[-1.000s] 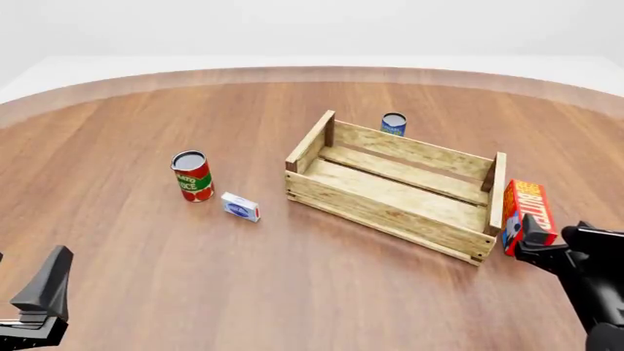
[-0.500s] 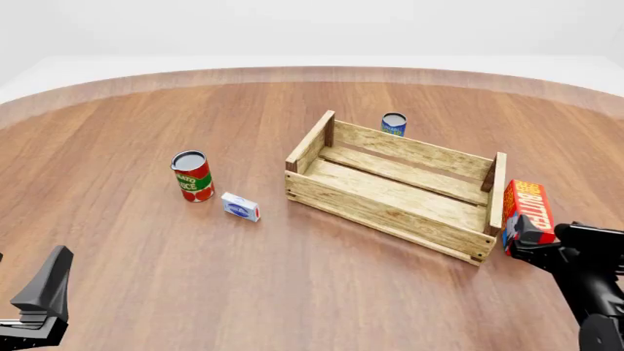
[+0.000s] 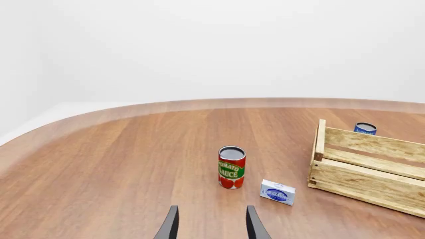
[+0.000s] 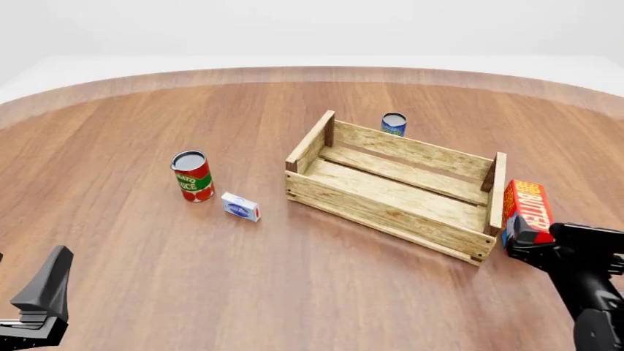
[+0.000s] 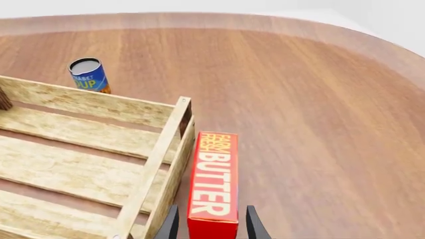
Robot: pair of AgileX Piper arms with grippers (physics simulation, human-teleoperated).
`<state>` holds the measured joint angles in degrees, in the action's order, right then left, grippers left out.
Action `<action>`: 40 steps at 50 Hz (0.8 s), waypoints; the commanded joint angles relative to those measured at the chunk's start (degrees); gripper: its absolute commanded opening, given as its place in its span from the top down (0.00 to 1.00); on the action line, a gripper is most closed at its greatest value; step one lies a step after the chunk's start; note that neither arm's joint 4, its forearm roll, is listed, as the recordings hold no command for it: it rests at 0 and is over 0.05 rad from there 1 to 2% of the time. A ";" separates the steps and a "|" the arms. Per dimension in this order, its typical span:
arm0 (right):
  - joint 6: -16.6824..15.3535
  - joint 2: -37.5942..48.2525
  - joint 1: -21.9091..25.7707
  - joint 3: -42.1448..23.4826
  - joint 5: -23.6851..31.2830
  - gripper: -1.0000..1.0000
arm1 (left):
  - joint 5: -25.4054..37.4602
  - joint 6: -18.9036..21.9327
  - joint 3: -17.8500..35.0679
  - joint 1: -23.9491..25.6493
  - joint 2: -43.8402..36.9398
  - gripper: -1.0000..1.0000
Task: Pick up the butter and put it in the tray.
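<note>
— Where the right hand (image 4: 524, 238) reaches, what does the butter (image 4: 527, 214) look like?

— It is a long red-orange carton with big white "BUTTER" lettering and smaller yellow words above it, plus a blue patch on the near end. It lies on the desk (image 4: 292, 278) just outside the tray's (image 4: 390, 213) right end wall, parallel to it.

— Is the hand on it?

— Its two dark fingers sit on either side of the carton's near end, spread about as wide as the box. Whether they press on it, I cannot tell.

— And the tray?

— An open crate of pale, rough-grained wooden slats with square posts at the corners, set at an angle on the desk. The desk is smooth reddish-brown wood with long grain and a rounded far edge.

— Anything else around?

— A tomato sauce can (image 4: 192, 176), red and green with a grey metal top, stands to the left of the tray. Beside it lies a small blue-and-white box (image 4: 240, 207). A blue can (image 4: 393, 124) stands behind the tray's far wall.

— The left hand (image 3: 210, 226)?

— Low at the near left, well apart from everything, its fingers parted around empty space.
</note>
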<state>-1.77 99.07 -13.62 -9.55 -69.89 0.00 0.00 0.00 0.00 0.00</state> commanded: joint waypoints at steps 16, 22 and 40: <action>0.13 4.74 -0.37 -2.06 0.00 0.00 | 0.00 0.00 0.00 0.00 0.00 0.00; 0.10 5.61 -0.74 -2.55 0.00 0.00 | 0.00 0.00 0.00 0.00 0.00 0.00; 0.63 8.58 -0.37 -3.79 0.00 0.00 | 0.00 0.00 0.00 0.00 0.00 0.00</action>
<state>-1.25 106.33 -14.04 -12.76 -69.89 0.00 0.00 0.00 0.00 0.00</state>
